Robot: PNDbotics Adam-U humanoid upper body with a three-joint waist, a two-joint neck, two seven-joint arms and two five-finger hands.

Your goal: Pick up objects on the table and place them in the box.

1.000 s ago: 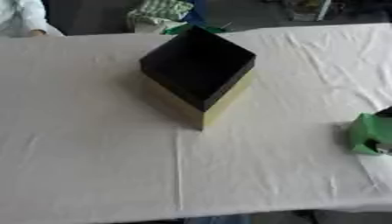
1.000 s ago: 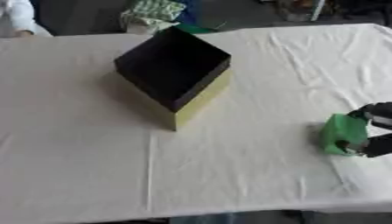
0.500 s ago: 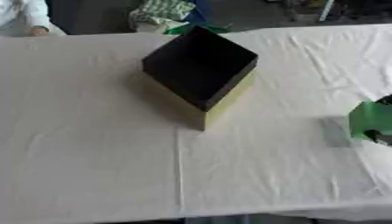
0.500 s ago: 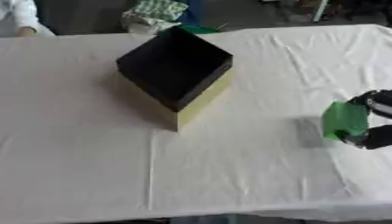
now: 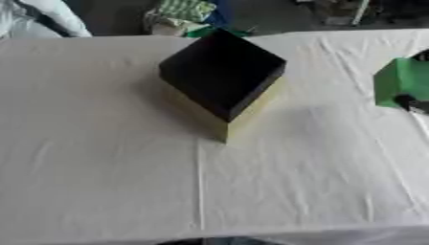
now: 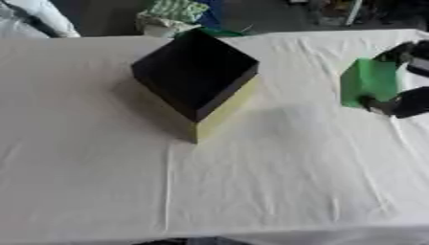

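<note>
While the box sits mid-table, the right hand pinches a green block between fingers above and thumb below, right of the box.

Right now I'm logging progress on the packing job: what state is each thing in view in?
Box: open-topped, dark inside, standing on the table; nothing can be made out in it.
Green object: held off the cloth, right of the box, not yet in it.
Right robot hand: fingers curled round the green object.
Left robot hand: not in view.
Tablecloth: spread, wrinkled.
</note>
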